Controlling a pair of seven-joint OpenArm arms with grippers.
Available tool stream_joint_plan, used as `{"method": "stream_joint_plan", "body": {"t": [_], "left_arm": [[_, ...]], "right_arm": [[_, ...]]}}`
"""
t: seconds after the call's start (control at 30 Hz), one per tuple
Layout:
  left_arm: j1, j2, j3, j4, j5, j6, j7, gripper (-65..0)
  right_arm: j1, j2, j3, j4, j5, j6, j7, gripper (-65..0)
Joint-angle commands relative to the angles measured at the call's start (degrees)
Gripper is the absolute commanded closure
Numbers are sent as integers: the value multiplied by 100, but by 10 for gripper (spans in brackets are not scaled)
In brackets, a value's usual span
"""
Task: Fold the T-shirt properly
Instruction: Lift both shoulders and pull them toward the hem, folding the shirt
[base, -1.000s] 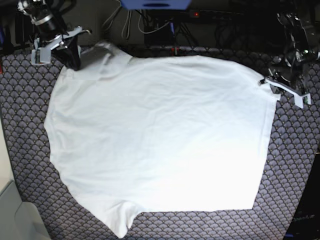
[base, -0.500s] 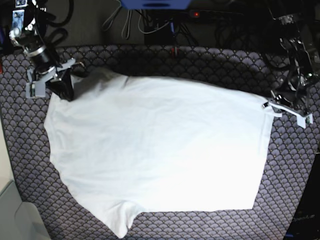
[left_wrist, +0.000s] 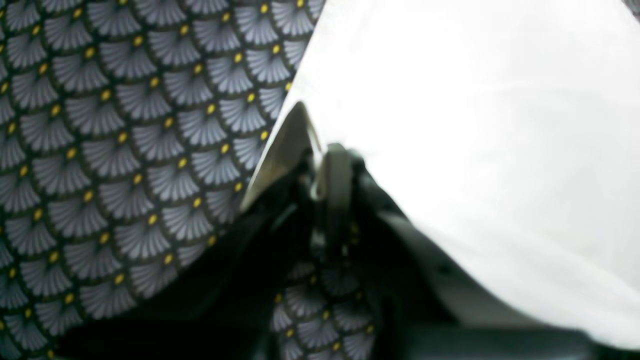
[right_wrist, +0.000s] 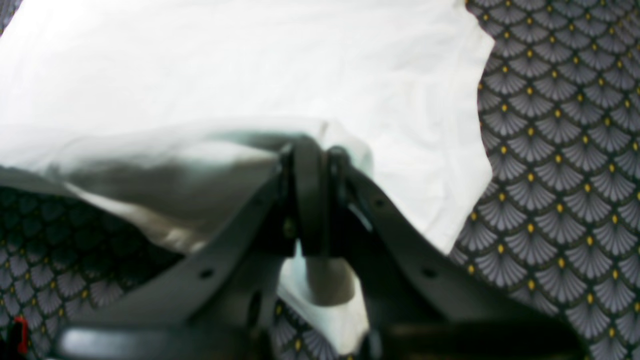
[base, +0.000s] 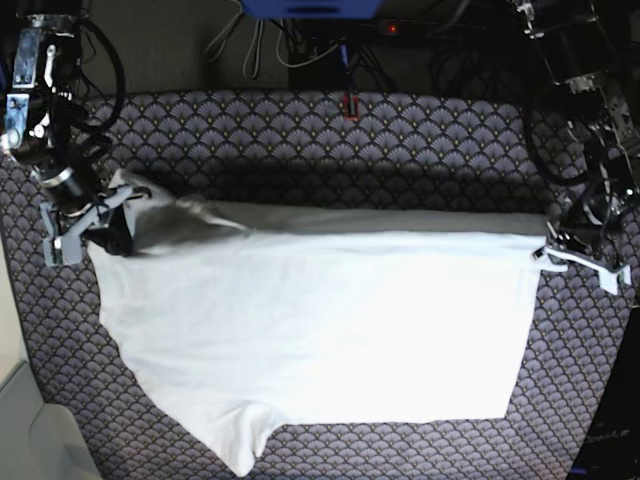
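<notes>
The white T-shirt (base: 320, 330) lies spread on the patterned table cover, its far edge lifted and drawn toward the near side, so a fold runs across its top. At the base view's right, my left gripper (base: 545, 256) is shut on the shirt's far right corner. The left wrist view shows that gripper (left_wrist: 325, 165) pinching the cloth edge (left_wrist: 475, 125). At the base view's left, my right gripper (base: 118, 228) is shut on the bunched far left corner. In the right wrist view the gripper (right_wrist: 312, 165) clamps a fold of the shirt (right_wrist: 250, 65).
A dark table cover with a grey fan pattern and yellow dots (base: 400, 130) lies under everything. Cables (base: 290, 50) and a blue object (base: 310, 8) sit behind the far edge. A small red thing (base: 349, 104) lies near the far edge. A pale surface (base: 15, 420) borders the lower left.
Both grippers have come toward the near side, dragging the shirt's far edge with them. More of the bare table cover now shows behind the shirt.
</notes>
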Motion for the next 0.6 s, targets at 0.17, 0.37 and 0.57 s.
{"method": "stream_joint_plan", "body": {"t": [0.17, 0.37, 0.57], "left_arm": [[-262, -153, -32, -209, 36, -1, -141, -5], [-420, -179, -24, -472, 36, -10, -159, -5], [-429, -188, -24, -516, 36, -10, -159, -5]], "right_arm": [[562, 311, 22, -492, -5, -35, 162, 0], [887, 460, -374, -765, -5, -35, 162, 0], [860, 443, -444, -773, -5, -35, 162, 0]]}}
